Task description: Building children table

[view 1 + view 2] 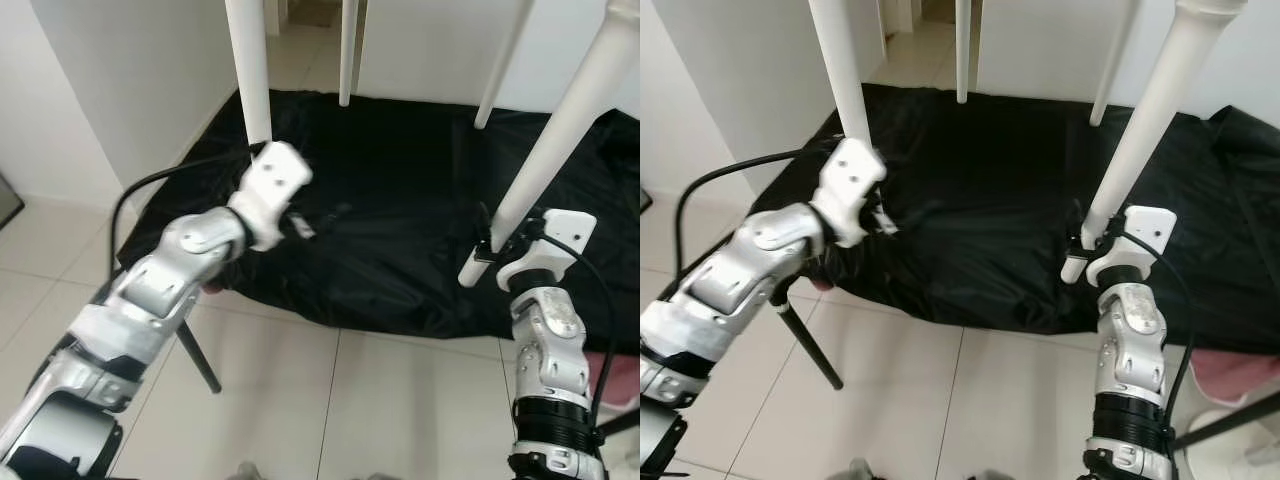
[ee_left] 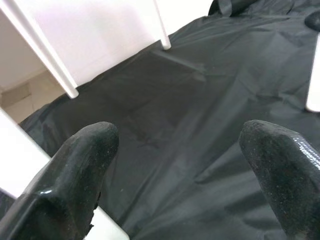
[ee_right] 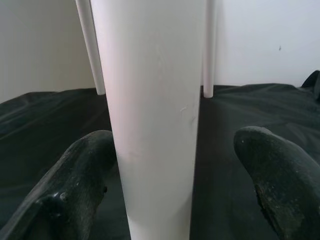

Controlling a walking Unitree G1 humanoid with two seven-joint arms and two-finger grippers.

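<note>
Black, crinkled sheeting (image 1: 400, 230) is your landmark: it lies spread over a table top above pale glossy floor tiles (image 1: 300, 400), and four smooth, round white table legs (image 1: 548, 150) stand over it. Your right gripper (image 3: 165, 170) sits at the near right edge of the sheeting, its matte black fingers (image 3: 75, 190) spread wide on either side of the nearest leg; the leg runs between them, brushing one finger and clear of the other, so nothing is pinched. From the head views you see that leg slanting up and away, its rounded tip low beside the white wrist block. Your left gripper (image 2: 180, 170) is at the near left of the sheeting, beside another leg (image 1: 250, 70); the wrist view shows its fingers (image 2: 75, 175) held well apart above bare sheeting, with two more slim legs (image 2: 45, 50) beyond. A thin dark rod (image 1: 198, 355) slants down to the tiles off the sheeting's near left edge.
</note>
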